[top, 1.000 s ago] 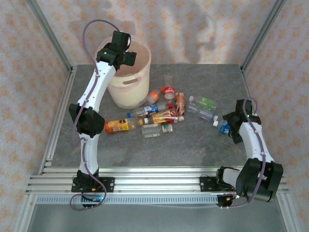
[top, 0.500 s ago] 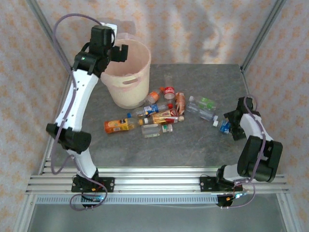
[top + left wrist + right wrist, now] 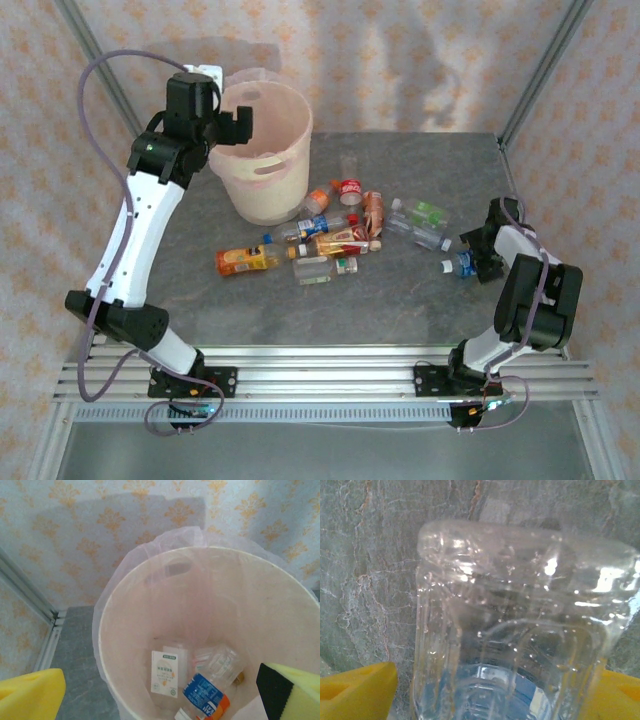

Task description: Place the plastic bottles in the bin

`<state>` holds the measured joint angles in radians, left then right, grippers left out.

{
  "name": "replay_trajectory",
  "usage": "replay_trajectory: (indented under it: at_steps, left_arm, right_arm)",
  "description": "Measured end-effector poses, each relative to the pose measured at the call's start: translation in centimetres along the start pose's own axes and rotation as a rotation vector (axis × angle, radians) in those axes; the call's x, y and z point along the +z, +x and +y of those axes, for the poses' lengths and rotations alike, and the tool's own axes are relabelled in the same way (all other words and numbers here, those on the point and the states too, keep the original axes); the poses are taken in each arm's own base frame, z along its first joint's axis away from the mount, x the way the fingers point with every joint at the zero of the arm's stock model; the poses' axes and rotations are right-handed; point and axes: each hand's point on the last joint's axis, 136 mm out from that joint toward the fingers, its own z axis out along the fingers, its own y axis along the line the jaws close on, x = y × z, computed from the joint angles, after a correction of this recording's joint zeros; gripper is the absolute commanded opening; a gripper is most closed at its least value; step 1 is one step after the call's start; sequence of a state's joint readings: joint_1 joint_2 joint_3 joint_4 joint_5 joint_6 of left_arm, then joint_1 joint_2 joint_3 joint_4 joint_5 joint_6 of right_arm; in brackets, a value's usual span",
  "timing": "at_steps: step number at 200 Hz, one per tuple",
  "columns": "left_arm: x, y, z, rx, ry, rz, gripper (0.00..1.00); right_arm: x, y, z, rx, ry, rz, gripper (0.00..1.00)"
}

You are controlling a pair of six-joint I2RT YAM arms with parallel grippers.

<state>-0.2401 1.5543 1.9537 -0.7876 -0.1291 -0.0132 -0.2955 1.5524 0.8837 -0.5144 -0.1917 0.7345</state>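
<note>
Since the earlier frame my left arm has swung outward, carrying the left hand (image 3: 236, 118) from over the middle of the bin (image 3: 270, 190) to its left rim. My right arm has folded back, and the right hand (image 3: 480, 258) has closed in on a clear bottle (image 3: 459, 263) near the right edge of the tabletop (image 3: 400, 310).

Left hand: fingers wide apart, holding nothing. It hangs above the bin, which stands at the tabletop's far left corner. Binned bottles (image 3: 205, 697) lie on the bin's floor beneath it, so I judge this a hand that has finished a drop.

Right hand: fingers apart, one on either side of the clear bottle, which lies on the tabletop. A strip of tabletop shows between one finger and the bottle, so I judge the grip not yet made. The straddle suits a pinch across the bottle's width.

The loose bottles (image 3: 330, 240) lie clustered mid-tabletop, between the bin and the right hand and apart from both hands.
</note>
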Motion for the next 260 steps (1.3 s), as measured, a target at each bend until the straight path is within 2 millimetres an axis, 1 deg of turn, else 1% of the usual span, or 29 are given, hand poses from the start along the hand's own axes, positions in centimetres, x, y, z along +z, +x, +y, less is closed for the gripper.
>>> replay_trajectory:
  at_steps: [50, 70, 97, 122, 154, 164, 181, 193, 212, 225, 243, 260]
  left_arm:
    - [-2.0, -0.4, 0.2, -0.082, 0.030, -0.048, 1.00]
    - [-2.4, -0.3, 0.2, -0.113, 0.038, -0.061, 1.00]
    - [-2.6, 0.1, 0.0, -0.145, 0.057, -0.060, 1.00]
    - [-2.7, 0.3, -0.1, -0.168, 0.066, -0.059, 1.00]
    - [-2.9, 0.3, -0.4, -0.197, 0.090, -0.066, 1.00]
    - [-2.9, 0.3, -0.6, -0.208, 0.099, -0.066, 1.00]
    - [-3.1, 0.3, -0.8, -0.224, 0.115, -0.066, 1.00]
    - [-3.2, 0.2, -0.9, -0.237, 0.128, -0.066, 1.00]
    - [-3.5, 0.2, -1.2, -0.255, 0.146, -0.069, 1.00]
    - [-3.8, 0.2, -1.4, -0.270, 0.165, -0.072, 1.00]
    - [-4.2, 0.2, -1.7, -0.293, 0.195, -0.075, 1.00]
    - [-4.5, 0.1, -2.2, -0.315, 0.229, -0.080, 1.00]
  right_arm:
    - [0.6, 0.9, -0.3, -0.041, 0.001, 0.042, 0.92]
    - [0.9, 1.6, -0.9, -0.060, 0.013, 0.058, 0.92]
    - [0.8, 1.8, -0.7, -0.097, 0.018, 0.050, 0.89]
    - [0.9, 2.2, -0.7, -0.124, 0.027, 0.054, 0.81]
    - [1.0, 3.0, -0.4, -0.166, 0.028, 0.066, 0.60]
    - [0.9, 3.1, -0.3, -0.172, 0.027, 0.060, 0.55]
    - [0.8, 3.3, -0.1, -0.194, 0.025, 0.056, 0.49]
    - [0.6, 3.4, -0.1, -0.202, 0.027, 0.055, 0.47]
    - [-0.4, 3.3, 0.0, -0.215, 0.013, 0.034, 0.45]
    - [-1.8, 3.1, 0.4, -0.227, -0.021, 0.009, 0.44]
    - [-4.6, 2.7, 1.7, -0.262, -0.112, -0.050, 0.42]
    - [-7.6, 3.0, 3.3, -0.313, -0.221, -0.098, 0.43]
